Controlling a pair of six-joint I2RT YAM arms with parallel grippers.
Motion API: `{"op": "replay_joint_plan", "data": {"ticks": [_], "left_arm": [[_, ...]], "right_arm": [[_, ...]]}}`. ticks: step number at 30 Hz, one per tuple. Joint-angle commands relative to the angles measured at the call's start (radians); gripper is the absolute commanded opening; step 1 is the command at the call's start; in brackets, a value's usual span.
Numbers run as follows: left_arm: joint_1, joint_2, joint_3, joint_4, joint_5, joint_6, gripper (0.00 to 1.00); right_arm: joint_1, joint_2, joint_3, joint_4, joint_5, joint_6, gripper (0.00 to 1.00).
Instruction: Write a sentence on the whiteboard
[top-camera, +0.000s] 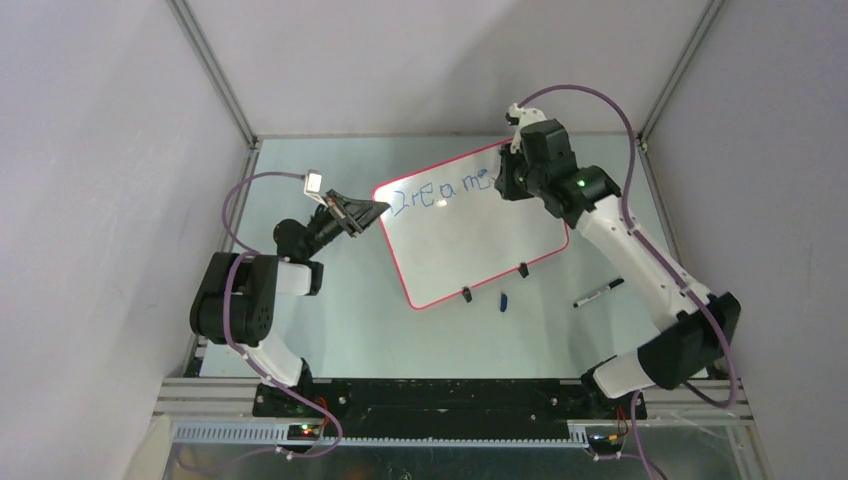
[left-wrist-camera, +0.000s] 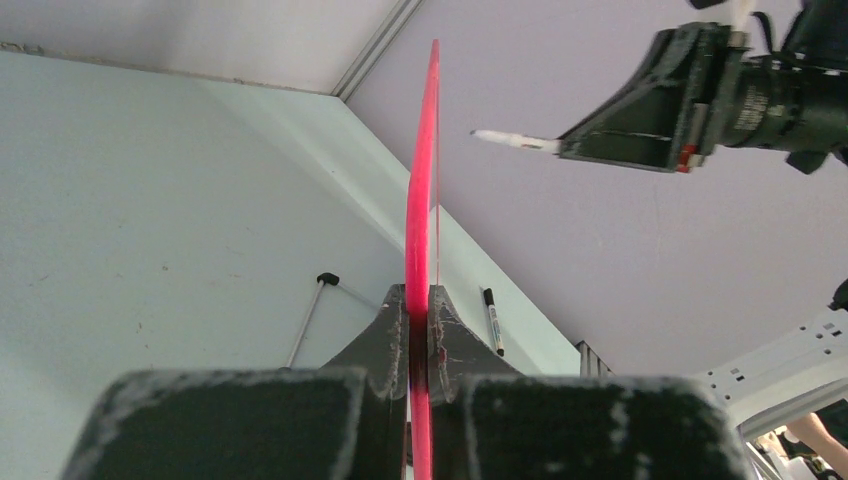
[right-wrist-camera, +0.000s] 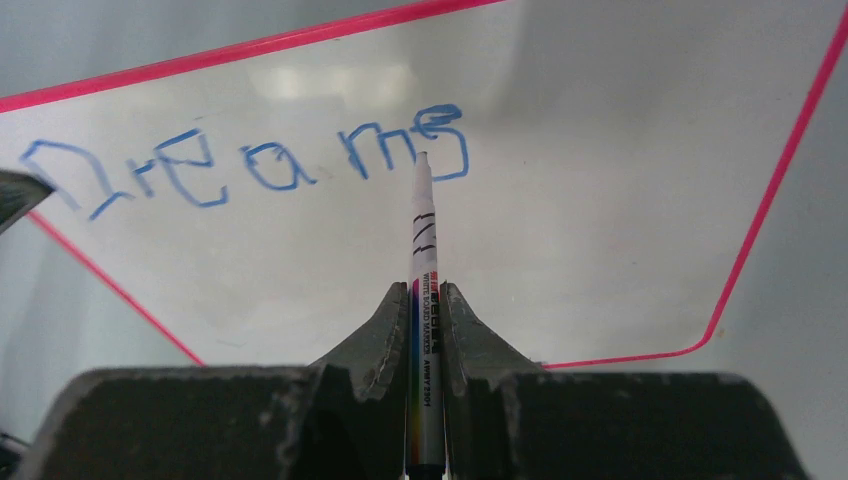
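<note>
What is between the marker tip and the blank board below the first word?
Nothing visible. The marker in the right gripper points at the last letter of the word, and the board below it is bare white. The left gripper clamps the board's corner beside the first letter, clear of that space.

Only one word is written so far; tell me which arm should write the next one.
Right. The right tool grips the marker, tip near "Dreams" on the whiteboard. The left tool is clamped on the whiteboard's rim, holding it.
</note>
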Motion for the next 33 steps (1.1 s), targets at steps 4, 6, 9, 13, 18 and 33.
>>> {"op": "replay_joint_plan", "data": {"ticks": [4, 6, 9, 13, 18, 33], "left_arm": [[-0.018, -0.014, 0.016, 0.052, 0.041, 0.047, 0.00], [-0.019, -0.014, 0.016, 0.052, 0.039, 0.048, 0.00], [-0.018, -0.013, 0.017, 0.052, 0.036, 0.046, 0.00], [-0.017, -0.016, 0.013, 0.052, 0.033, 0.047, 0.00], [-0.017, -0.019, 0.007, 0.052, 0.024, 0.048, 0.00], [-0.017, -0.010, 0.008, 0.053, 0.016, 0.043, 0.00]], "right_arm": [[0.019, -0.214, -0.111, 0.138, -0.017, -0.003, 0.00], [0.021, -0.241, -0.158, 0.172, -0.022, 0.012, 0.00], [0.031, -0.263, -0.217, 0.201, -0.054, 0.027, 0.00], [0.085, -0.294, -0.289, 0.236, -0.035, 0.013, 0.00], [0.147, -0.376, -0.447, 0.338, -0.025, -0.022, 0.00], [0.199, -0.576, -0.808, 0.662, 0.016, 0.028, 0.00]]}}
